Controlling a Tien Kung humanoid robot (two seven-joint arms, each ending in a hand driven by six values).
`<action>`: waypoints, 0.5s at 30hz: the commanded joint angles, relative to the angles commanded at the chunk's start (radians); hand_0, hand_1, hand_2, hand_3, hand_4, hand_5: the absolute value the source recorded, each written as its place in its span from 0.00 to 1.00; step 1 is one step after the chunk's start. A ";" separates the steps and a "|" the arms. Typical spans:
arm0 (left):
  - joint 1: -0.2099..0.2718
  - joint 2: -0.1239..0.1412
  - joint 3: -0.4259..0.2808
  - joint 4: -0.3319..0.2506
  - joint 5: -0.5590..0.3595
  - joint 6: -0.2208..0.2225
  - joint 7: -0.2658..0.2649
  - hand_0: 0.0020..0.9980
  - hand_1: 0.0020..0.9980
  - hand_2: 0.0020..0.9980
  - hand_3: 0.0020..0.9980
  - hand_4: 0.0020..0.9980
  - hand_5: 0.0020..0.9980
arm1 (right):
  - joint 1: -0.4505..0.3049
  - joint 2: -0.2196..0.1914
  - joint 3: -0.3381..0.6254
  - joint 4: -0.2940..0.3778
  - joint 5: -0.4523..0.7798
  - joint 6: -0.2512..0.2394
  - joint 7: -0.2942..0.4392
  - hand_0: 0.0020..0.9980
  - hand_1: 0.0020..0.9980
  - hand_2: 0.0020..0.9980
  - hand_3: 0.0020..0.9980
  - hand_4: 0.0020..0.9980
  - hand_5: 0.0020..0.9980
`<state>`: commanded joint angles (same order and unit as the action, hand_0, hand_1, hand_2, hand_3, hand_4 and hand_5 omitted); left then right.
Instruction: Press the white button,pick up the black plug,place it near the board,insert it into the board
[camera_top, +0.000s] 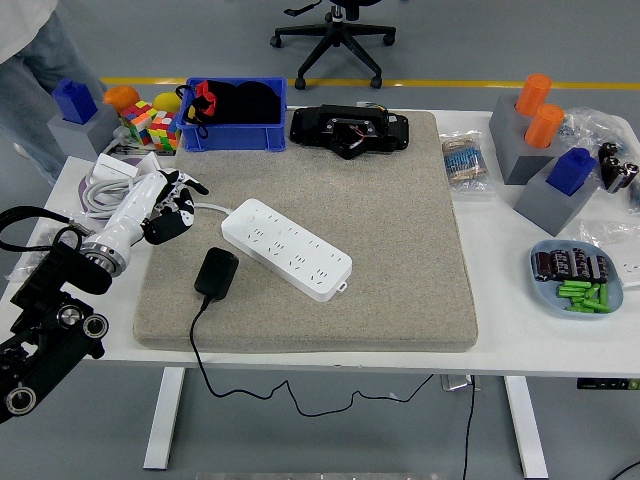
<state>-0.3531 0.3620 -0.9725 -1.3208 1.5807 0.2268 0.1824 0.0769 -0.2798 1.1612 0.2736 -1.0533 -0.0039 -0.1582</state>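
Power strip (286, 248), white and angled across the grey felt mat (400, 200), waits for the first step: its button, presumably at the end nearest the robot, appears not yet pressed, though the switch itself is too small to make out. Left hand (168, 205) hovers just beside that end, fingers loosely curled and grasping nothing. Black plug (216, 272) lies on the mat close in front of the strip, apart from it, its cord (200, 350) trailing over the counter's (500, 345) near edge. Right arm is out of view. Next, by this reading, the hand must edge right and come down with one fingertip on the strip's end; the plug's pickup follows. Count: one strip, one plug, one mat, one blue bin (236, 118), one black device (350, 130) at the mat's far edge, two orange cylinders (540, 108) in grey holders, one plate (575, 277) of green and dark batteries. A person (35, 60) stands at the far-left corner.
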 joint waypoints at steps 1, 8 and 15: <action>-0.004 0.000 0.004 0.004 -0.003 -0.001 0.001 0.06 0.04 0.20 0.54 0.00 0.00 | 0.000 0.000 0.000 0.000 0.000 0.000 0.000 0.64 0.64 0.62 0.60 0.68 0.44; -0.063 0.008 0.065 0.044 -0.032 -0.039 0.029 0.01 0.00 0.12 0.57 0.00 0.00 | -0.003 0.000 -0.003 0.000 0.003 0.000 -0.001 0.64 0.64 0.62 0.60 0.68 0.44; -0.140 0.010 0.139 0.095 -0.055 -0.084 0.076 0.00 0.00 0.10 0.59 0.00 0.00 | -0.005 -0.002 0.003 0.000 0.003 0.000 -0.001 0.64 0.64 0.62 0.60 0.68 0.44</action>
<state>-0.4935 0.3715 -0.8334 -1.2258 1.5255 0.1430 0.2580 0.0716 -0.2819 1.1639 0.2738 -1.0498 -0.0036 -0.1587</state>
